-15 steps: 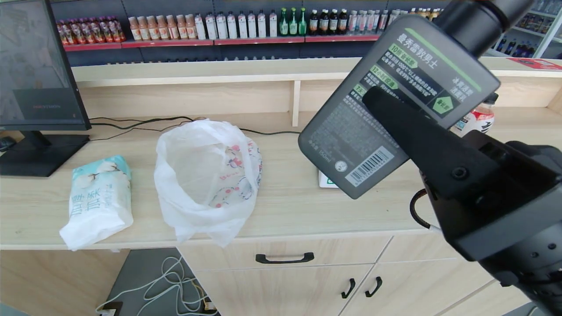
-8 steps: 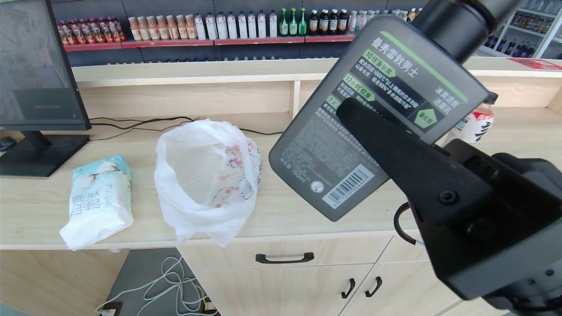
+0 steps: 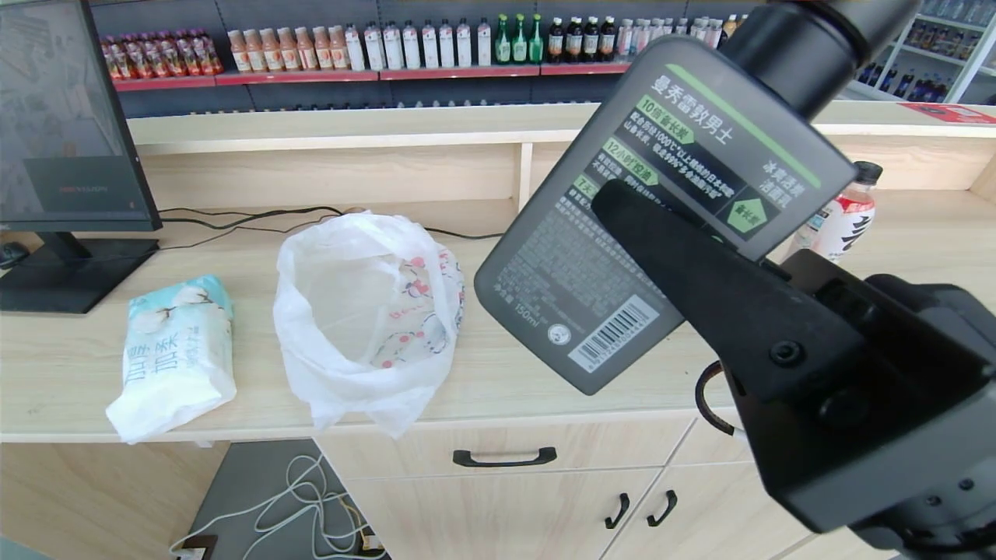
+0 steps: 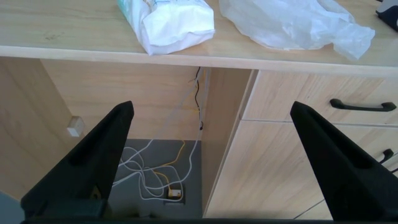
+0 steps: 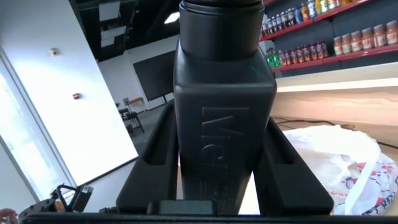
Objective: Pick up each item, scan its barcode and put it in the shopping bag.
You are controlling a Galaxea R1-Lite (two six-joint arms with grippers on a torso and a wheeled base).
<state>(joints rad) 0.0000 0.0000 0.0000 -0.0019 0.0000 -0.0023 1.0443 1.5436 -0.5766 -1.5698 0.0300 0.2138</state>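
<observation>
Shopping bag [image 3: 342, 365] with printed pattern [image 3: 424, 307]; dark bottle [image 3: 560, 272] in right fingers [image 3: 685, 268]

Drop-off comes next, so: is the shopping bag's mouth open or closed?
Open. The shopping bag stands on the counter with its rim spread wide and its hollow showing; a printed pattern shows through its wall.
</observation>
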